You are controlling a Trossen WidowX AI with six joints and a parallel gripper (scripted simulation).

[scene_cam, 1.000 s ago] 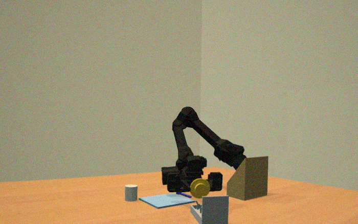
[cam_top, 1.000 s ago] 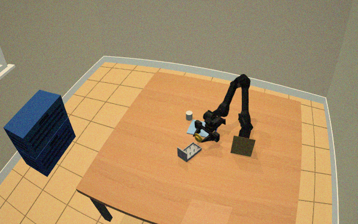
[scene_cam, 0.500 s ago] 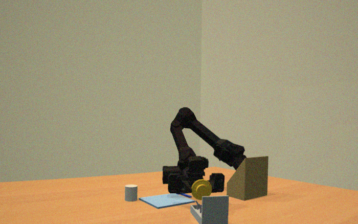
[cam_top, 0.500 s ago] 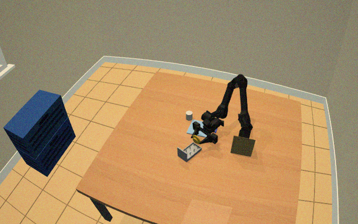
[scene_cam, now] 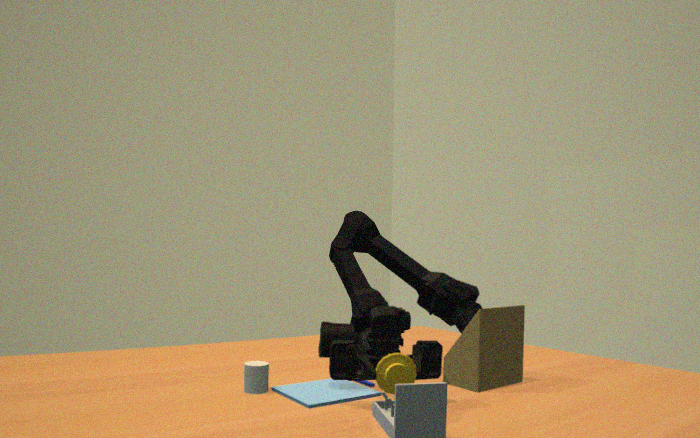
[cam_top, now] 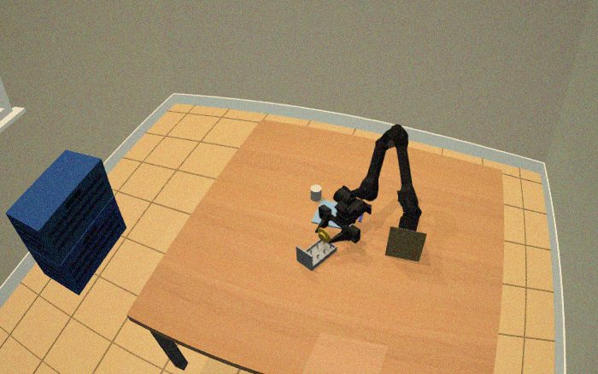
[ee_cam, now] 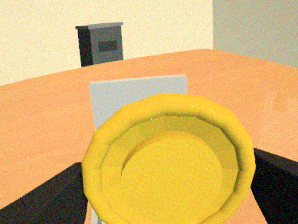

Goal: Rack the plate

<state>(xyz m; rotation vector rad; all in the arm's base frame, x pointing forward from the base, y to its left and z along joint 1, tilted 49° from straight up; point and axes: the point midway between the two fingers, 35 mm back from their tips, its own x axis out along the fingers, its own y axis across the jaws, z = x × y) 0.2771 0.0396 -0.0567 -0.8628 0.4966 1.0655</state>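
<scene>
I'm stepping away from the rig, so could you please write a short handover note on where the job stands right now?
End effector: shut on the yellow plate, held upright on edge.
Plate: above the near end of the grey dish rack, not yet seated in a slot; in the wrist view the rack's grey panel shows behind it.
Nearby: light blue mat, grey cylinder, olive wedge block.
Done: pick-up and carry to the rack.
Left: lower the plate between the rails, release, move the arm away.

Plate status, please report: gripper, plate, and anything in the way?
Gripper shut on yellow plate. Plate upright, at the near end of the dish rack, not yet between the rails. Path unobstructed.
</scene>
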